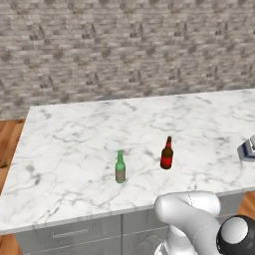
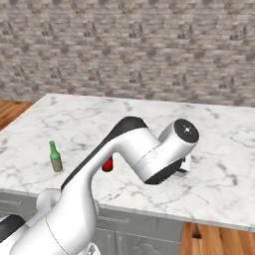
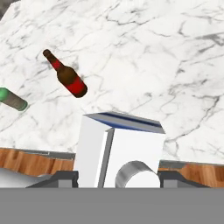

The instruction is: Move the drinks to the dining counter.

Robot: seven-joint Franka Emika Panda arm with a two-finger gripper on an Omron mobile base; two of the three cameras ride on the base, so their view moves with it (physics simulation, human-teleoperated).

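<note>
Now your gripper straddles the milk carton, jaws against its flat sides, over the dining counter. It's light and crushable, so squeeze gently across the walls.

Base views over shared dining counter

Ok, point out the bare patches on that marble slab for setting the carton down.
The dining counter is bare along the far side toward the brick wall, and left of the green glass bottle. The near middle is busier: the beer bottle stands beside the green one, and the milk carton sits between the tool's fingers.
</note>
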